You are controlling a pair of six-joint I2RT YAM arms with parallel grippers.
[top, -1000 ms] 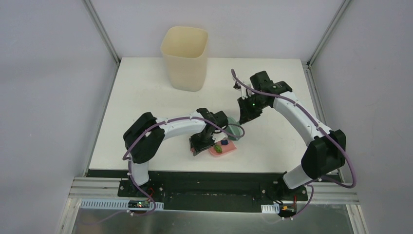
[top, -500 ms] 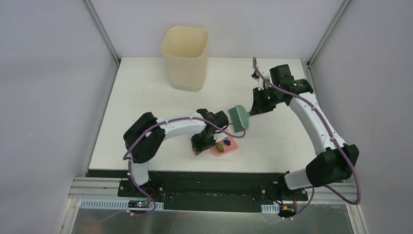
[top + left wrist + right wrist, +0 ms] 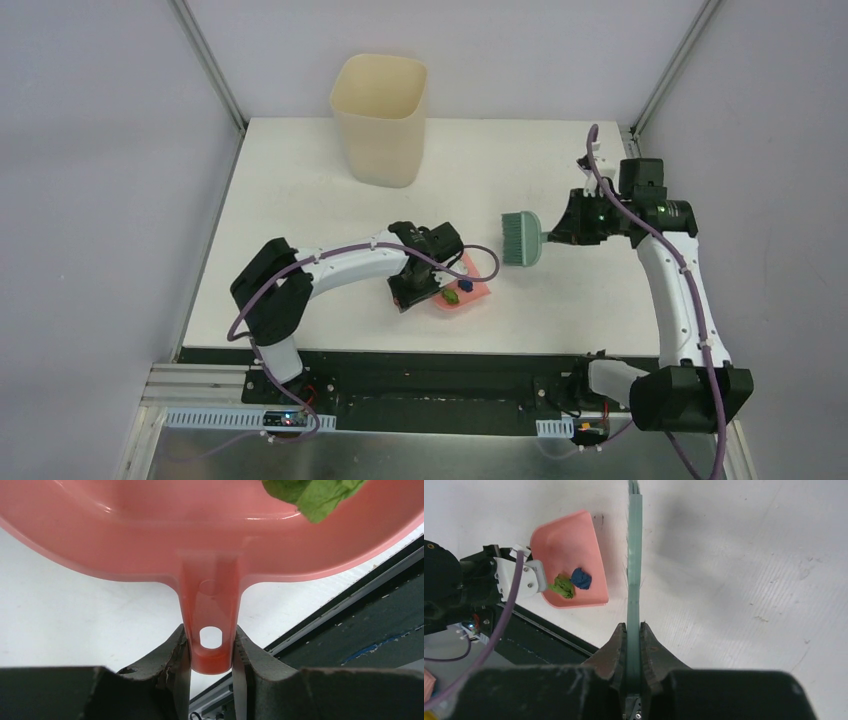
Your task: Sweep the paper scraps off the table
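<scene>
The left end effector (image 3: 210,647) is clamped on the handle of the pink dustpan (image 3: 150,530); the right end effector (image 3: 634,630) is shut on the teal brush (image 3: 634,555). The paper scraps (image 3: 573,582) visible, one green and one navy, lie in the pan above the tabletop (image 3: 300,200). Sweeping looks done; next, carry the pan level and tip it into the cream bin (image 3: 380,120).

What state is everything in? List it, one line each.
Dustpan: handle clamped in left fingers, holding scraps.
Paper scraps: green and navy, inside dustpan.
Brush: clamped in right fingers, apart from dustpan.
Bin: upright, open-topped.
</scene>
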